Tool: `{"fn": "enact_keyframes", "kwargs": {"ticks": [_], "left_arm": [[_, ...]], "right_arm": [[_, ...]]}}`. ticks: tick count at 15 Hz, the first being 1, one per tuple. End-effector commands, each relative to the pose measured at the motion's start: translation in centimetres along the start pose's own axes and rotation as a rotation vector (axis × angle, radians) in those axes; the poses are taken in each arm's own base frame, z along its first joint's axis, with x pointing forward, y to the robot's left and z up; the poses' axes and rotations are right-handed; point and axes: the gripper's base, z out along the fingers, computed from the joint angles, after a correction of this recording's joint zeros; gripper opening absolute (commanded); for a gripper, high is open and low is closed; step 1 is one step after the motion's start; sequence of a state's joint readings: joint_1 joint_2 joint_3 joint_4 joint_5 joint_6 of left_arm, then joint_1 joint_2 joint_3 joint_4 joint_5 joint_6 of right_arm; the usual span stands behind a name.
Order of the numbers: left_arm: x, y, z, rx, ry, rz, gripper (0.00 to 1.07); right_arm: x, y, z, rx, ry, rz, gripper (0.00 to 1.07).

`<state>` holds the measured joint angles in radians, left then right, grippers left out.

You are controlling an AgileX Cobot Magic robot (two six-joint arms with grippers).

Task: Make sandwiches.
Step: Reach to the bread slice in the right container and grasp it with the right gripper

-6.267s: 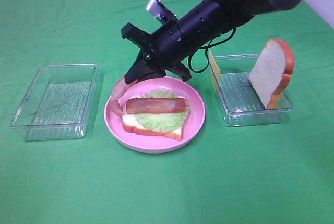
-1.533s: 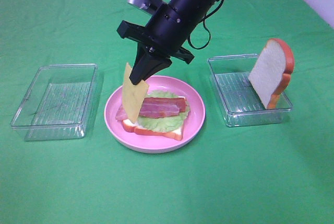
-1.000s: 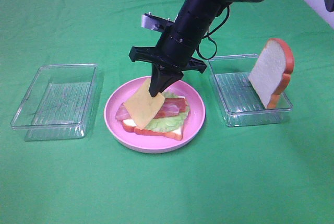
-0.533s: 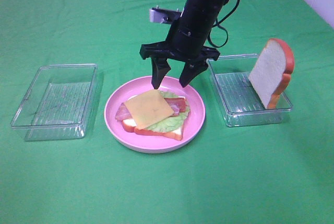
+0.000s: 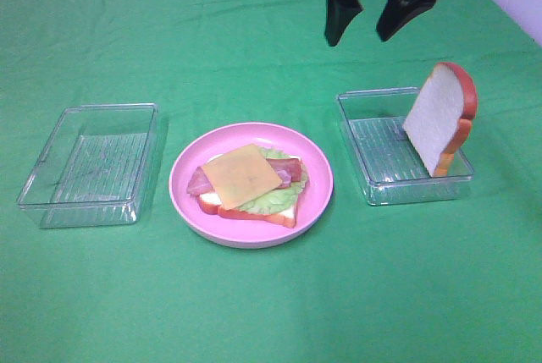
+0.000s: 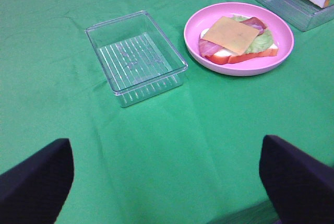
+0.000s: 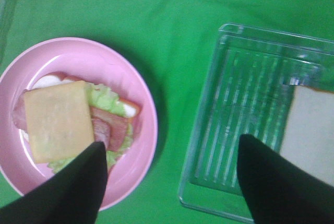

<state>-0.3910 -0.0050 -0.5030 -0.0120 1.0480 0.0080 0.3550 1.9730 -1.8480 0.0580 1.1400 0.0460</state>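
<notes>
The open sandwich [image 5: 250, 184] lies on the round pink plate [image 5: 315, 202]: a bread slice, green lettuce, bacon strips and a yellow cheese slice [image 5: 242, 176] on top. It also shows in the left wrist view [image 6: 236, 40] and the right wrist view [image 7: 73, 122]. A second bread slice [image 5: 440, 116] leans upright in the right clear tray [image 5: 381, 178]. My right gripper [image 5: 370, 20] is open and empty, high above the table behind that tray. My left gripper [image 6: 167, 177] is open and empty, well in front of the left tray.
An empty clear plastic tray [image 5: 91, 162] stands left of the plate, also in the left wrist view [image 6: 135, 56]. Green cloth covers the whole table [image 5: 271, 295]. The right tray and bread show in the right wrist view [image 7: 250, 114].
My right gripper carried the cheese slice over the plate, laid it on the bacon, opened, and has risen up and to the right, away from the plate.
</notes>
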Motion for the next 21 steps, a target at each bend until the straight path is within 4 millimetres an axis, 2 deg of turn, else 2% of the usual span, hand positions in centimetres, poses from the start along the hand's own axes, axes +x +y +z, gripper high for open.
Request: {"fn": "enact_keyframes", "kwargs": {"ticks": [1, 2, 3, 6, 10, 11, 14, 17, 20, 21], "left_arm": [[0.0, -0.1, -0.1, 0.008, -0.017, -0.005, 0.92], [0.0, -0.1, -0.1, 0.008, -0.017, -0.005, 0.92], [0.0, -0.1, -0.1, 0.008, -0.017, -0.005, 0.92], [0.0, -0.1, -0.1, 0.008, -0.017, -0.005, 0.92], [0.0, -0.1, -0.1, 0.008, -0.017, -0.005, 0.92], [0.0, -0.1, -0.1, 0.008, -0.017, -0.005, 0.92], [0.0, -0.1, -0.1, 0.008, -0.017, -0.005, 0.92], [0.0, -0.1, -0.1, 0.008, -0.017, -0.005, 0.92], [0.0, -0.1, -0.1, 0.008, -0.017, -0.005, 0.92], [0.0, -0.1, -0.1, 0.008, -0.017, -0.005, 0.92]], "right_arm": [[0.9, -3.9, -1.7, 0.036, 0.055, 0.097, 0.75], [1.5, -6.5, -1.8, 0.051, 0.107, 0.159, 0.78], [1.7, -7.9, -1.7, 0.059, 0.120, 0.193, 0.78], [1.8, -10.5, -0.1, 0.056, 0.156, 0.261, 0.78], [1.8, -11.2, 3.2, 0.036, 0.231, 0.276, 0.77], [1.8, -11.4, 5.1, 0.031, 0.274, 0.281, 0.77], [1.9, -11.6, 6.5, 0.030, 0.306, 0.284, 0.70], [2.0, -11.7, 7.0, 0.031, 0.317, 0.279, 0.46], [2.0, -11.7, 6.9, 0.039, 0.315, 0.276, 0.08], [2.0, -11.7, 6.9, 0.039, 0.315, 0.276, 0.03]]}}
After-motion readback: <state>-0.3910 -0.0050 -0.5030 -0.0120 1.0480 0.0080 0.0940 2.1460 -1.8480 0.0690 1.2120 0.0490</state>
